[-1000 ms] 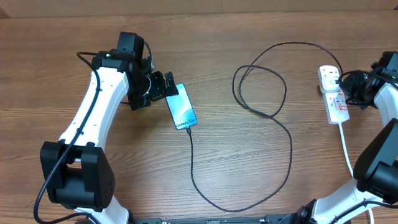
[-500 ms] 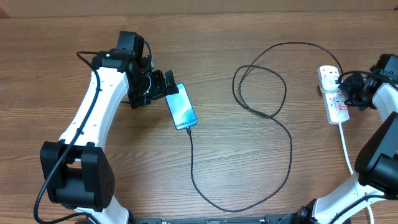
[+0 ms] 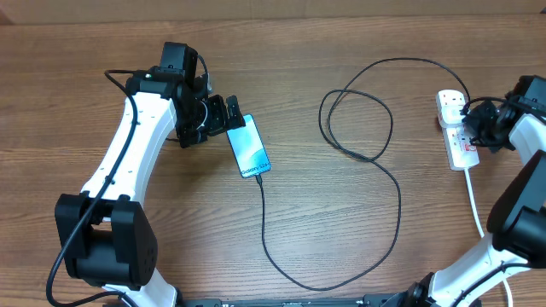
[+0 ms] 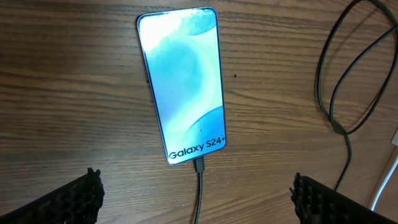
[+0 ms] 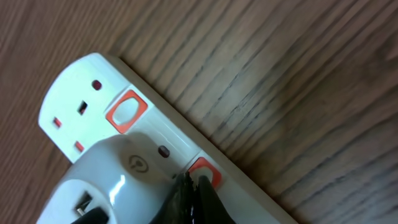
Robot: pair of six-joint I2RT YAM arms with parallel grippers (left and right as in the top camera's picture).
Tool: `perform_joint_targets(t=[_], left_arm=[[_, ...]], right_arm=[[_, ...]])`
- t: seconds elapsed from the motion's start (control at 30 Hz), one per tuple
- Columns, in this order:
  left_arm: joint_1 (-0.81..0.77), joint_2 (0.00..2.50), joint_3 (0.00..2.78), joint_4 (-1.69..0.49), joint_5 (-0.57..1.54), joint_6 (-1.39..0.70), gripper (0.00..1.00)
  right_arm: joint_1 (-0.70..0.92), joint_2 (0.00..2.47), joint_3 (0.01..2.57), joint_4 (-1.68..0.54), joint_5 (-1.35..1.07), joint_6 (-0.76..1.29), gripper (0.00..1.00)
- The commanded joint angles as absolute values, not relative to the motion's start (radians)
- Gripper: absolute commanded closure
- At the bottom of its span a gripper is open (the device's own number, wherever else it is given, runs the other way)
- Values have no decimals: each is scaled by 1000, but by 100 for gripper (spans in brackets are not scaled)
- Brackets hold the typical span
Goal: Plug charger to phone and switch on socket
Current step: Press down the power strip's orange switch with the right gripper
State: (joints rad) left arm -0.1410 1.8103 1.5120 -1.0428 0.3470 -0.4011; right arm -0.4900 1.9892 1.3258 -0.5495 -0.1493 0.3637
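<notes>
Right pincer (image 5: 188, 191), tips pressed together, at power strip's (image 5: 87, 78) second red switch (image 5: 209, 174), set across strip's long axis; right arm nearer.

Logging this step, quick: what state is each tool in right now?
Left tool: open, holding nothing, phone just ahead of it.
Right tool: shut, holding nothing, tips at a red switch on the socket.

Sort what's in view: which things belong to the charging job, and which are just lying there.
Belongs to the job:
phone
charger, its tip at the phone's short edge
socket
left gripper, open beside the phone
right gripper, at a red socket switch

Just there:
thick white cord of the socket
wooden table
</notes>
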Motion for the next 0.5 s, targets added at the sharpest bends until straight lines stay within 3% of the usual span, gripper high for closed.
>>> perform_joint_targets(t=[0.0,0.47], left_arm=[[-141,1798,1527,-1039,340,-408,0],[-141,1798,1527,-1034,340,-408,0]], right_arm=[[-477,2017,1329,-548,-204,363,96],[-477,2025,1328,-579,-239,362,96]])
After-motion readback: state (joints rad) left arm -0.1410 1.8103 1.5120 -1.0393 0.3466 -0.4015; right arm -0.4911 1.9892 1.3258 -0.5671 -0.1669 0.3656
